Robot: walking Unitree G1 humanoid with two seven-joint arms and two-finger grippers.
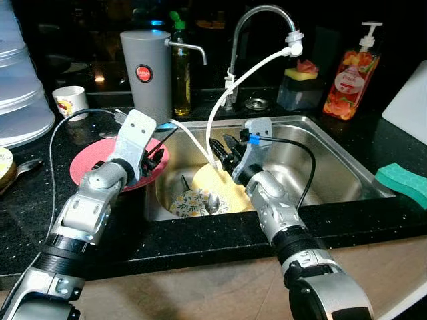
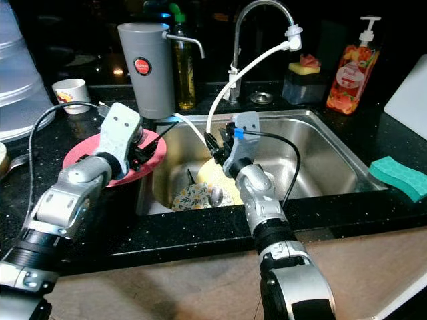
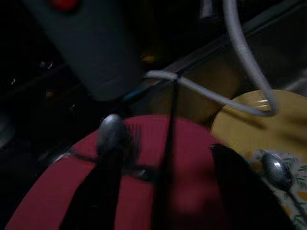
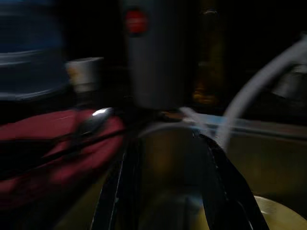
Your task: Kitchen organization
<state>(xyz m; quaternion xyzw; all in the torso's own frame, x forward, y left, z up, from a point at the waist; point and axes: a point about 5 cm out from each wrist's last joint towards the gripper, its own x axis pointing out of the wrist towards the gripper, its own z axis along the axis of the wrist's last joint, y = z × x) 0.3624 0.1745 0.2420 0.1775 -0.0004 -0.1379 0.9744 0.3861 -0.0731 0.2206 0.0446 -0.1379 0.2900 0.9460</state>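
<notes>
A red plate (image 1: 87,168) rests on the black counter at the sink's left rim, with a spoon (image 3: 111,134) and a fork (image 3: 135,139) lying on it. My left gripper (image 1: 152,160) hovers open just over this plate's right side, nothing between its fingers. In the steel sink (image 1: 327,160) a yellow plate (image 1: 208,177) leans beside a floral plate (image 1: 190,202) that carries a spoon (image 1: 212,202). Above the yellow plate my right gripper (image 1: 223,150) stands open and empty, close to the white hose (image 1: 220,100).
A grey canister (image 1: 145,73), an oil bottle (image 1: 180,73) and the faucet (image 1: 257,13) stand behind the sink. A soap bottle (image 1: 351,73) and sponge holder (image 1: 300,87) are at the back right, a green sponge (image 1: 403,180) at right, a mug (image 1: 70,100) at left.
</notes>
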